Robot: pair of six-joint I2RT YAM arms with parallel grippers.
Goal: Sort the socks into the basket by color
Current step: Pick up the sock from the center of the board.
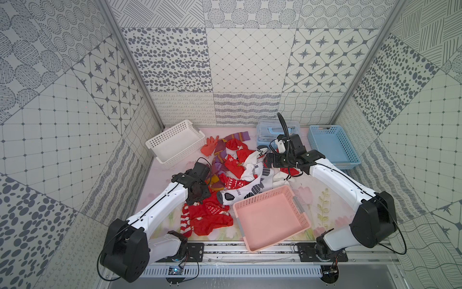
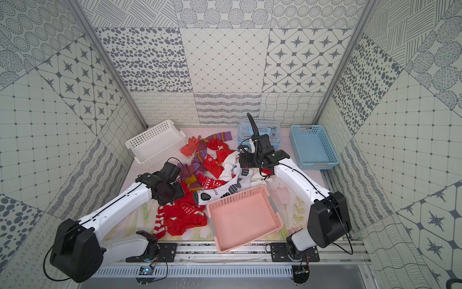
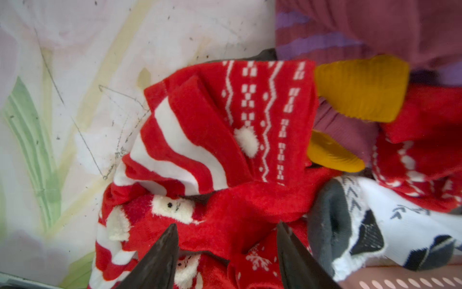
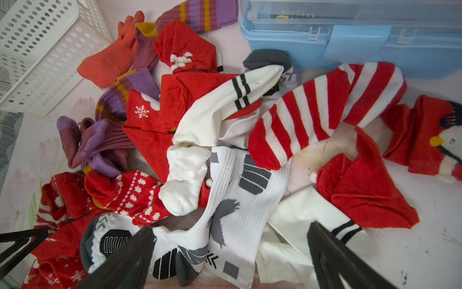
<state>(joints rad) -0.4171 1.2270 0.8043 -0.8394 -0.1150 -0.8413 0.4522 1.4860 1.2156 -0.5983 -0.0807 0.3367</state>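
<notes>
The socks lie in a mixed pile in mid table: red ones at the front, white ones with grey marks in the middle, purple ones at the back. My left gripper points down into the red socks, its fingers apart with a bunched fold of red Santa sock between the tips. My right gripper hangs open just above a white sock with grey marks, gripping nothing. A red-and-white striped sock lies beyond it.
Three baskets ring the pile: a white one at the back left, a pink one at the front, a blue one at the back right. A clear blue box stands behind the right gripper. An orange glove lies beside the white basket.
</notes>
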